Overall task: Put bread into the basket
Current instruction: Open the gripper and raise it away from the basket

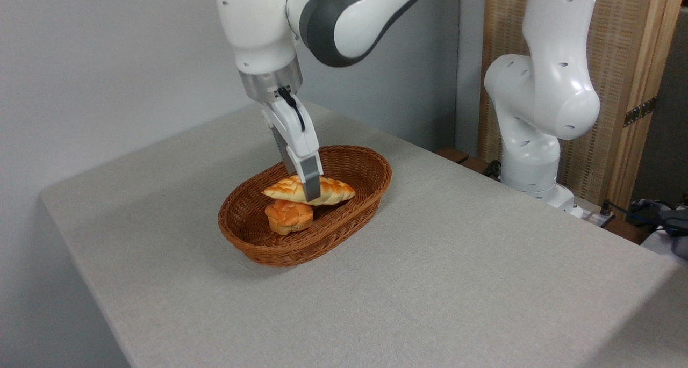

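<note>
The long braided bread lies in the middle of the brown wicker basket. My gripper comes down from above and is open around the bread at its middle; one grey finger shows in front of the loaf, the other is hidden behind it. The loaf's left tip overlaps the small round orange bun, which lies inside the basket toward its near end. Whether the loaf touches the bun cannot be told.
The basket stands mid-table on a grey cloth-covered tabletop. The arm's white base rises at the right rear edge, before a wooden screen. Cables and dark gear lie at the far right.
</note>
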